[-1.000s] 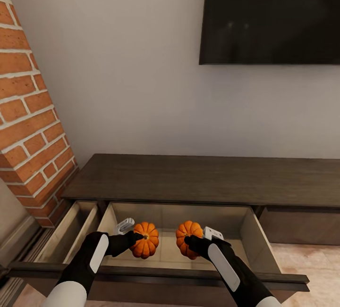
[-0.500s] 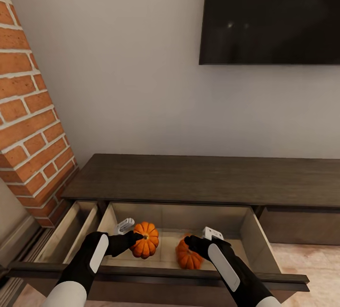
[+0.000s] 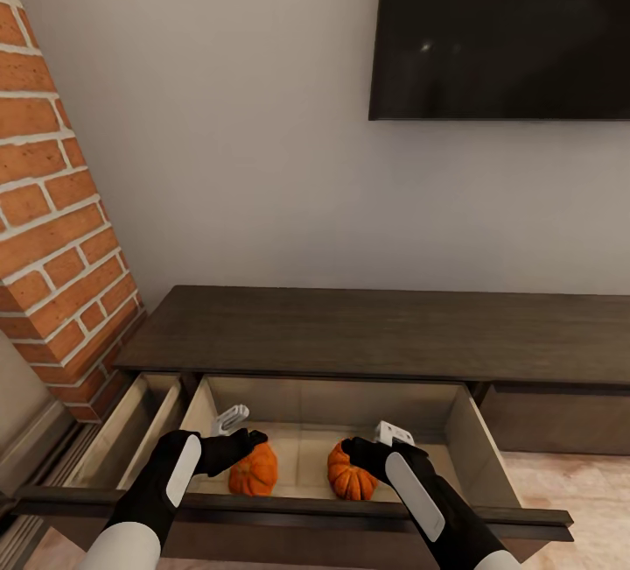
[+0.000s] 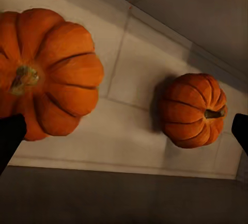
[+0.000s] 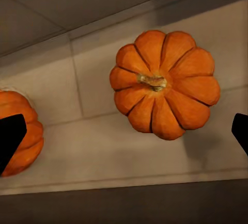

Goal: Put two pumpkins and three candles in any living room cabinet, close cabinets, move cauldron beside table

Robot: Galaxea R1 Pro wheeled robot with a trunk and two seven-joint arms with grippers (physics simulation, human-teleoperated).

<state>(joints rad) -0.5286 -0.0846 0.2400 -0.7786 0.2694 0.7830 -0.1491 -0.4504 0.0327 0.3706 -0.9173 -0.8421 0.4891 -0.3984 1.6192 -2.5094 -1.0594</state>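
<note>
Two pumpkins (image 3: 254,470) in drawer (image 3: 302,404), stems up

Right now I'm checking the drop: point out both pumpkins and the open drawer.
Left pumpkin (image 3: 255,470), head view, ribbed side.
Right pumpkin (image 3: 351,474), head view, ribbed side.
Open drawer (image 3: 461,425), head view, right inner wall.

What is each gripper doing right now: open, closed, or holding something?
Left gripper: open, holding nothing, above the left pumpkin.
Right gripper: open, holding nothing, above the right pumpkin.
</note>
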